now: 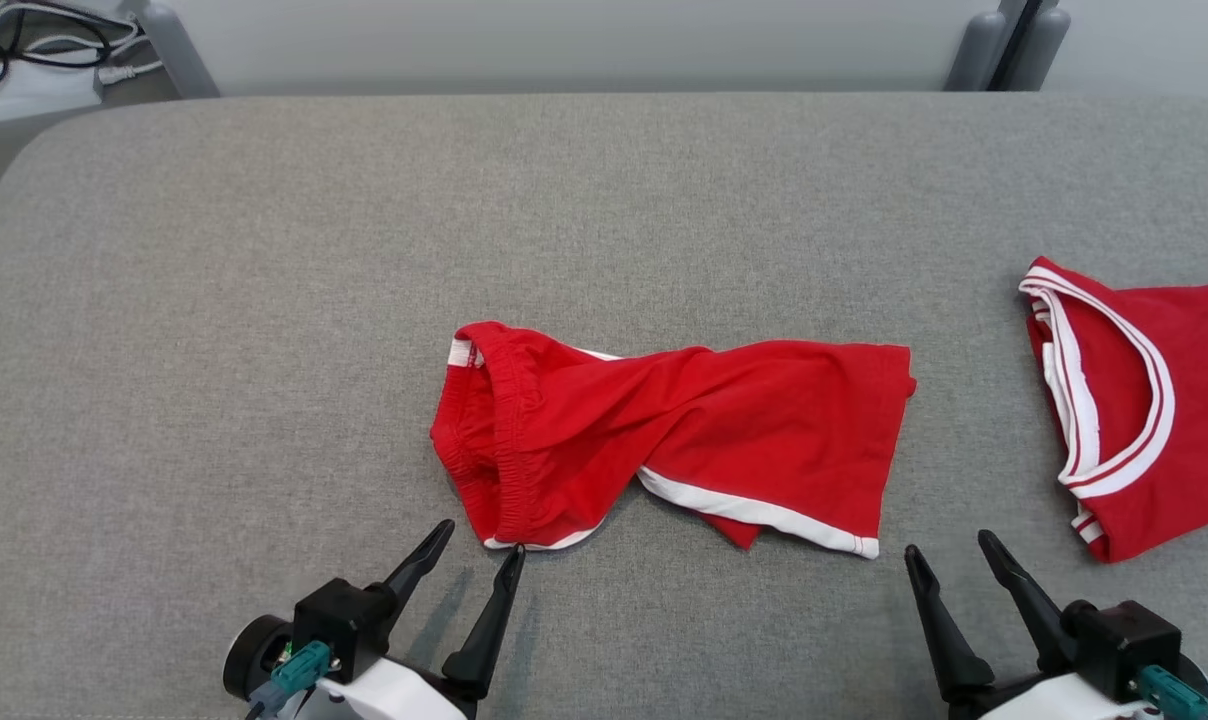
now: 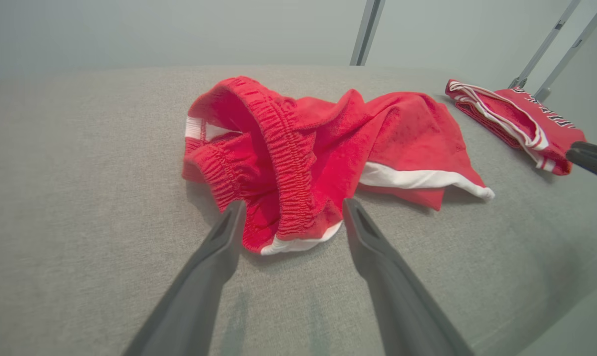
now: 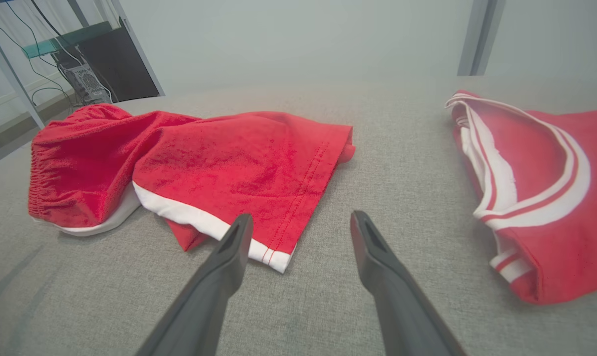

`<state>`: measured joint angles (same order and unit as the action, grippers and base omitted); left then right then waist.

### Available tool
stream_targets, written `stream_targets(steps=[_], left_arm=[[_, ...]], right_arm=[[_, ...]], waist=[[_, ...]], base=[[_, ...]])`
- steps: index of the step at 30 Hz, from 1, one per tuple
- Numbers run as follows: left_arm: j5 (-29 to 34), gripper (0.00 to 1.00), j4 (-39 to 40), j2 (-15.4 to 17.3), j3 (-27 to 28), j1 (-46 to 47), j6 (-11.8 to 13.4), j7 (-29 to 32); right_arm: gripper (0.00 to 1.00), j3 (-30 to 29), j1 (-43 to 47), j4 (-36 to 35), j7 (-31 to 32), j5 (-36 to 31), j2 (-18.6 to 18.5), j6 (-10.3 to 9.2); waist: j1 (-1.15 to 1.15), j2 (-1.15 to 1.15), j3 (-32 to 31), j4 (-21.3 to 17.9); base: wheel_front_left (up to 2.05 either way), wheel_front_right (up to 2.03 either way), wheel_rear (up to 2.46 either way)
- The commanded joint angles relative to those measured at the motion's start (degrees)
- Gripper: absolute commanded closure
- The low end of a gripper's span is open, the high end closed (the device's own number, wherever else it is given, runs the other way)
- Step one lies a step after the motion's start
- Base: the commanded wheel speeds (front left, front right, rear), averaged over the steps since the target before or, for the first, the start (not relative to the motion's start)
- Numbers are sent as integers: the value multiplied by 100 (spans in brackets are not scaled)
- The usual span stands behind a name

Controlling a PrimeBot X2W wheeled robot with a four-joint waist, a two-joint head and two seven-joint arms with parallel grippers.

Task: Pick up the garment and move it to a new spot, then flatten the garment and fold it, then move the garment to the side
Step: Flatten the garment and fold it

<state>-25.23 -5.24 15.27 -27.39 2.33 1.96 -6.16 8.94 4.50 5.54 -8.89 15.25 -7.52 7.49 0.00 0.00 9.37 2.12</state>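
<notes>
Red shorts (image 1: 684, 430) lie crumpled on the grey padded table (image 1: 264, 300), toward its near edge.
Both pincers gape, empty: the left gripper (image 1: 482, 538) at the waistband corner, the right gripper (image 1: 948, 543) just off the hem; a red jersey (image 1: 1174, 420) lies at the right edge.

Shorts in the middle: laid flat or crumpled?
Crumpled. The shorts lie twisted on the grey cushion, waistband gaping, a hem corner folded under.
</notes>
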Motion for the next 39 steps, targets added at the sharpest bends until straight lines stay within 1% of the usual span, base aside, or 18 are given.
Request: stream_targets(steps=[1, 11, 25, 30, 31, 32, 33, 34, 35, 39], left_arm=[[4, 0, 11, 39, 164, 364, -59, -94], [31, 0, -530, -60, -34, 758, -309, -205], [-10, 0, -980, -103, -134, 1009, -428, -295], [-53, 0, -1093, -102, -136, 1083, -443, -275], [-61, 0, -1112, -98, -135, 1100, -447, -275], [-67, 5, -1125, -94, -131, 1116, -448, -279], [-76, 38, -1143, -93, -129, 1129, -447, -274], [-79, 69, -1151, -90, -135, 1142, -456, -282], [-94, 100, -1159, -91, -136, 1150, -468, -289], [-118, 100, -1193, -79, -163, 1164, -476, -243]], right_arm=[[0, 212, -252, -7, 2, 28, -112, 0], [0, 576, -773, 647, -115, 120, -129, 0], [0, 839, -1177, 1190, -206, 198, -160, 0], [0, 1008, -1300, 1343, -122, 175, -161, 0], [13, 1037, -1321, 1379, -87, 161, -169, 0], [51, 1044, -1336, 1416, -56, 162, -160, 0], [67, 1042, -1348, 1450, -37, 161, -154, 0], [100, 1046, -1353, 1483, -7, 162, -152, 0], [100, 1041, -1356, 1499, 4, 165, -149, 0], [100, 996, -1283, 1461, 1, 195, -156, 0]], waist=[[0, 0, 181, -8], [0, 0, 528, -26], [0, 0, 710, -39], [0, 0, 733, -21], [0, 0, 739, -17], [0, 0, 746, -17], [0, 0, 747, -11], [0, 0, 746, -5], [0, 0, 752, -4], [0, 0, 743, -8]], base=[[0, 0, 0], [0, 0, 0], [0, 0, 0], [0, 0, 0], [0, 0, 0], [0, 0, 0], [0, 0, 0], [0, 0, 0], [0, 0, 0], [0, 0, 0]])
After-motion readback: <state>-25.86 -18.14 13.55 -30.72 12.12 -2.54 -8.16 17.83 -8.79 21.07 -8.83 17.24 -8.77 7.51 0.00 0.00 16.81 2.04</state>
